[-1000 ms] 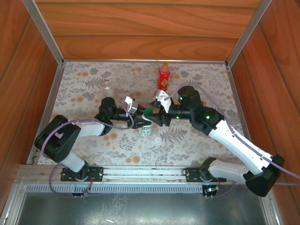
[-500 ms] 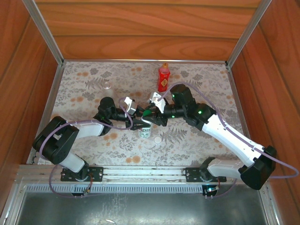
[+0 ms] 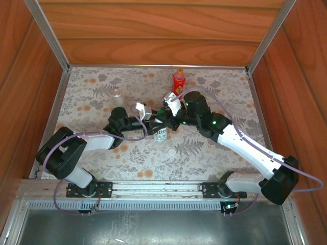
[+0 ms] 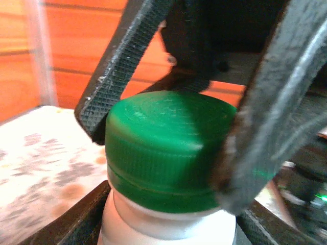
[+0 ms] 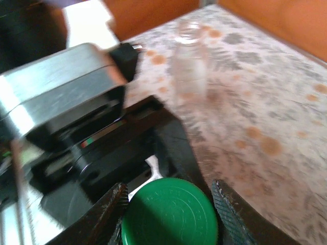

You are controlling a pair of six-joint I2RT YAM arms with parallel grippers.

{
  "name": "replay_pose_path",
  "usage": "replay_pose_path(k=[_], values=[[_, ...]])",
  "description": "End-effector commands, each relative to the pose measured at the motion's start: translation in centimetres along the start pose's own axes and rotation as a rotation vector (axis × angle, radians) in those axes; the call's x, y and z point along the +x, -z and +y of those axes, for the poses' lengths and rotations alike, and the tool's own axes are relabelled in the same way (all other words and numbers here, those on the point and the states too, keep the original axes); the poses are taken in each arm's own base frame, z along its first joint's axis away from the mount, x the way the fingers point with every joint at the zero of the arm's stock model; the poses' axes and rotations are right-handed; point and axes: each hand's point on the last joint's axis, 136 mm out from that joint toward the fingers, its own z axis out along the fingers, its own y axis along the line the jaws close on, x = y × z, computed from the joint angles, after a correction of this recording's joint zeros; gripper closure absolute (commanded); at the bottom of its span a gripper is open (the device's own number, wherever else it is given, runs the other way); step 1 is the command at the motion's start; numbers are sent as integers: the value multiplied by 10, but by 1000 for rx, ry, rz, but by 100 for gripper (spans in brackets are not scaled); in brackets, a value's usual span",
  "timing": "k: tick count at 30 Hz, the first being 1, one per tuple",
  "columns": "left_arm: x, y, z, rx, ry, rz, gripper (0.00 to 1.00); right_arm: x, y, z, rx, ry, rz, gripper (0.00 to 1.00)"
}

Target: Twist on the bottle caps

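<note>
The white labelled bottle [image 3: 160,135] is held up above mid-table with my left gripper [image 3: 153,124] shut on its body; in the left wrist view its neck [image 4: 168,224] sits between my fingers [image 4: 76,219]. The green cap [image 4: 163,148] sits on top of that neck. My right gripper [image 3: 164,121] reaches in from the right and is shut on the green cap [image 5: 168,214], one finger [image 5: 115,209] on each side. The red bottle [image 3: 178,84] stands at the back with a golden-brown cap [image 3: 179,71] on it. The clear bottle [image 3: 117,93] stands uncapped at the back left. A white cap [image 3: 172,152] lies in front.
Wooden walls [image 3: 153,30] and metal rails [image 3: 51,117] enclose the floral table [image 3: 214,92]. In the right wrist view the clear bottle [image 5: 190,56] stands beyond the left gripper's body [image 5: 66,92]. Both forearms cross the table's middle.
My right gripper moved slightly back with the green cap, set it over the white bottle's neck, and its jaws narrowed. The left gripper and bottle shifted slightly back.
</note>
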Motion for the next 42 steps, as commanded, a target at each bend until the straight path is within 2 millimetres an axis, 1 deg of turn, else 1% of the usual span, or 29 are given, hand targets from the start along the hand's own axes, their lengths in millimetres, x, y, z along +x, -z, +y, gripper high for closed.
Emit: replay_pose_path(k=[1, 3, 6, 7, 9, 10, 12, 14, 15, 18, 21, 23, 27, 32, 36, 39, 42], values=[[-21, -10, 42, -326, -132, -70, 47, 26, -6, -65, 399, -222, 14, 88], [-21, -17, 45, -400, -159, -68, 47, 38, -6, -81, 520, -279, 37, 89], [-17, -24, 42, -431, -199, -51, 47, 43, -12, -88, 579, -287, 68, 86], [-15, -24, 41, -427, -197, -47, 47, 41, -14, -87, 567, -280, 76, 85], [-10, -22, 40, -425, -192, -34, 47, 30, -11, -82, 515, -223, 44, 78], [-7, -20, 41, -425, -186, -26, 47, 22, -9, -75, 457, -181, 13, 75], [0, -16, 40, -370, -150, -7, 47, 5, 1, -53, 290, -107, -62, 58], [5, -13, 31, -260, -104, -1, 47, -8, 15, -27, 124, -39, -126, 43], [6, -12, 24, -198, -91, 3, 47, -13, 25, -14, 49, -11, -152, 38], [8, -9, -5, -6, -81, 12, 47, -21, 52, 14, -120, 33, -192, 31], [6, -5, -28, 134, -69, 13, 47, -19, 67, 36, -251, 69, -173, 29], [4, -4, -40, 203, -62, 12, 47, -16, 70, 45, -302, 83, -145, 29], [-3, -2, -56, 307, -49, 11, 47, -12, 64, 45, -323, 84, -95, 31], [-6, 2, -67, 379, -24, 17, 47, -7, 54, 40, -314, 99, -55, 33], [-9, 4, -73, 413, -15, 18, 47, -1, 47, 43, -350, 105, -28, 36], [-11, 4, -74, 418, -15, 16, 47, 2, 44, 46, -377, 101, -18, 39], [-12, 4, -74, 419, -15, 15, 47, 6, 43, 50, -408, 98, -6, 40]])
